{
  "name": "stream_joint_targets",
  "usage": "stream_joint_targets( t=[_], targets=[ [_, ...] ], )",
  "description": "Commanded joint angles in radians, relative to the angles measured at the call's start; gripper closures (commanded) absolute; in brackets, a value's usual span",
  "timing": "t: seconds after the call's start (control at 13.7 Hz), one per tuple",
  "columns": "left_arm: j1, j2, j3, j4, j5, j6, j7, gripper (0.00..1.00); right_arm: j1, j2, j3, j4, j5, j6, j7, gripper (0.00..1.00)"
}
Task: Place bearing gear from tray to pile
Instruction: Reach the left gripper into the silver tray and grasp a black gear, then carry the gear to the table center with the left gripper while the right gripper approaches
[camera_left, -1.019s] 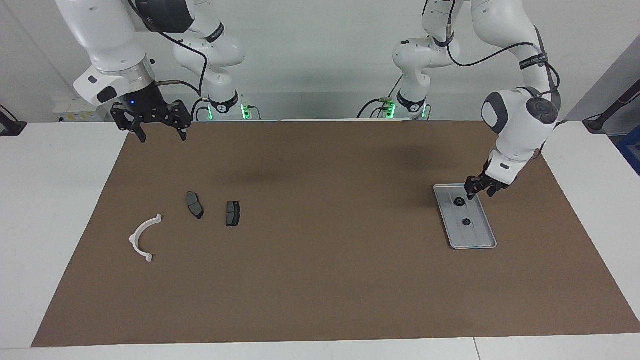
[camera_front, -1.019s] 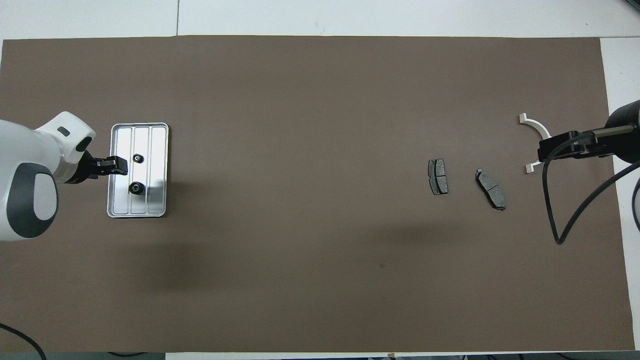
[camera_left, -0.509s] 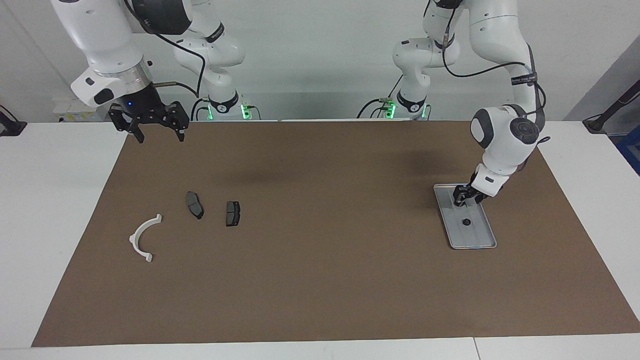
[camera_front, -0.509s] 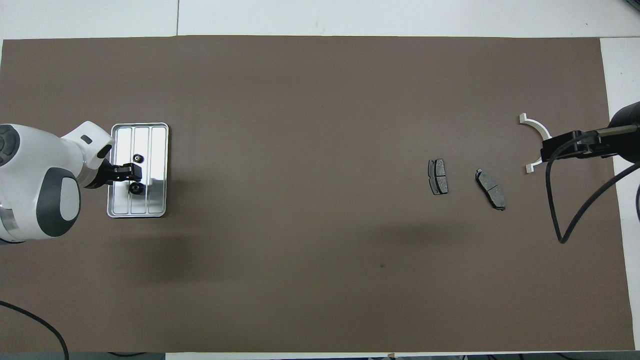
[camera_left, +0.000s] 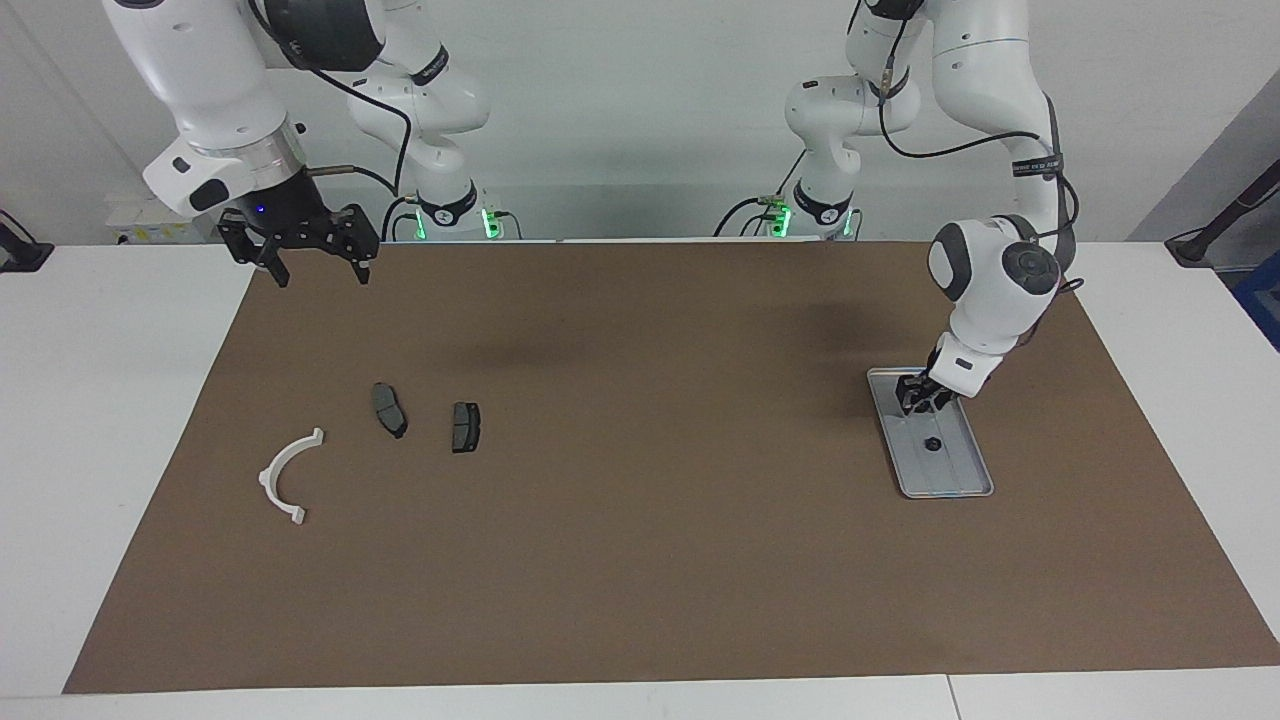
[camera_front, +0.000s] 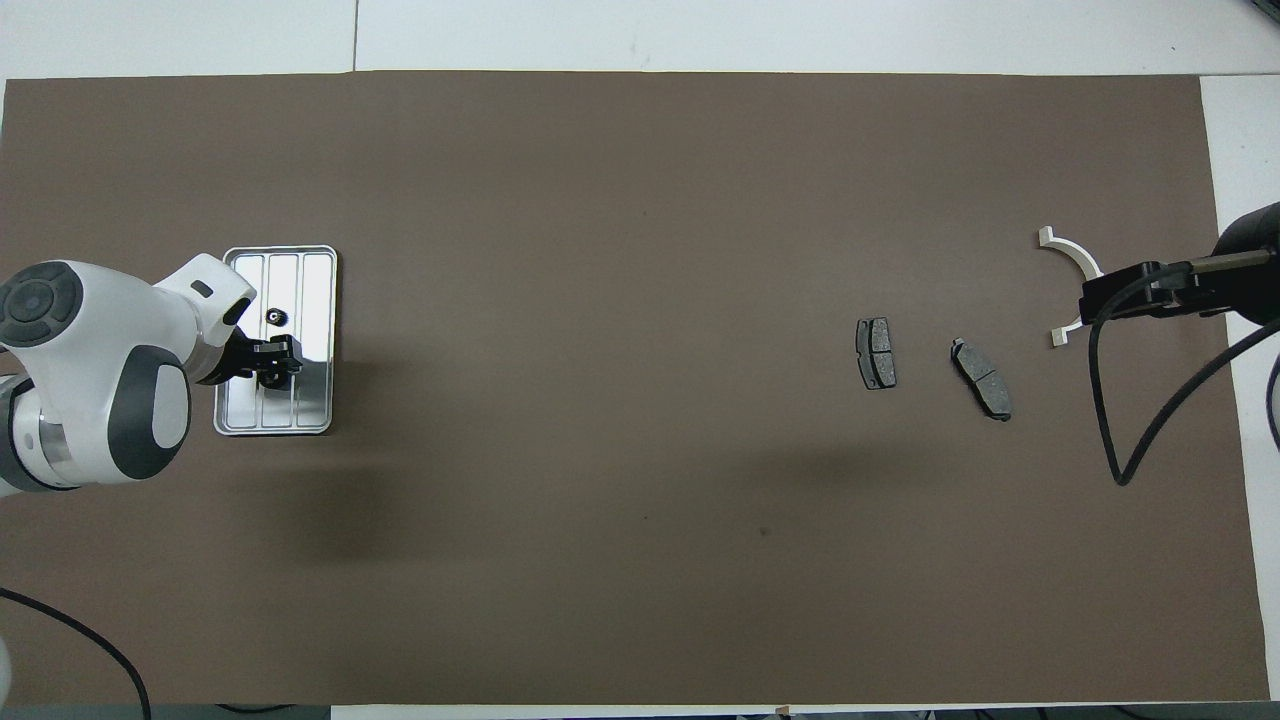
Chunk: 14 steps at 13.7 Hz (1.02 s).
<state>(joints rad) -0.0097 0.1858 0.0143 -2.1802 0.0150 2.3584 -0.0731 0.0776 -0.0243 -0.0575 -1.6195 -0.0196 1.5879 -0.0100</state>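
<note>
The silver tray (camera_left: 955, 470) (camera_front: 315, 290) lies at the left arm's end of the brown mat. One small black bearing gear (camera_left: 931, 445) (camera_front: 275, 317) rests in it, in plain sight. My left gripper (camera_left: 918, 400) (camera_front: 278, 360) is down inside the tray, at the end nearer the robots, and hides a second gear there. The pile lies at the right arm's end: a white curved bracket (camera_left: 290, 475) (camera_front: 1075, 262) and two dark pads (camera_left: 390, 410) (camera_left: 465, 427). My right gripper (camera_left: 322, 268) hangs open and empty high above the white bracket.
The brown mat (camera_left: 640, 560) covers most of the white table. In the overhead view the right gripper's body (camera_front: 1130, 295) and a looping black cable (camera_front: 1110, 430) cover part of the bracket. Both pads (camera_front: 876, 353) (camera_front: 982, 378) lie flat beside it.
My left gripper has come from the tray's rim in over the tray and lowered onto the gear nearer the robots, which is now hidden. The right arm has barely shifted.
</note>
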Motion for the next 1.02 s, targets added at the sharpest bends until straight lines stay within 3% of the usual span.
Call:
stream_joint_targets(
  t=[0.0, 0.22, 0.44, 0.51, 0.66, 0.95],
  targets=[
    [-0.01, -0.005, 0.009, -0.027, 0.013, 0.028, -0.014, 0.44, -0.03, 0.012, 0.019, 0.003, 0.007, -0.006, -0.025, 0.0],
    [-0.01, -0.006, 0.009, -0.035, 0.013, 0.029, -0.017, 0.5, -0.038, 0.027, 0.019, 0.003, 0.007, -0.008, -0.024, 0.0],
    [-0.009, -0.005, 0.009, -0.027, 0.01, 0.016, -0.022, 0.95, -0.047, 0.026, 0.021, 0.004, 0.004, -0.016, -0.022, 0.0],
    [-0.012, 0.0, 0.007, -0.009, -0.004, 0.009, -0.028, 1.0, -0.047, 0.027, 0.021, 0.004, 0.004, -0.016, -0.022, 0.0],
    [-0.05, 0.026, 0.006, 0.081, -0.059, -0.051, -0.084, 1.0, -0.047, 0.029, 0.021, 0.006, 0.004, -0.017, -0.024, 0.0],
    [-0.234, 0.087, 0.007, 0.259, -0.095, -0.111, -0.435, 1.0, -0.045, 0.03, 0.021, 0.006, 0.003, -0.014, -0.024, 0.0]
  ],
)
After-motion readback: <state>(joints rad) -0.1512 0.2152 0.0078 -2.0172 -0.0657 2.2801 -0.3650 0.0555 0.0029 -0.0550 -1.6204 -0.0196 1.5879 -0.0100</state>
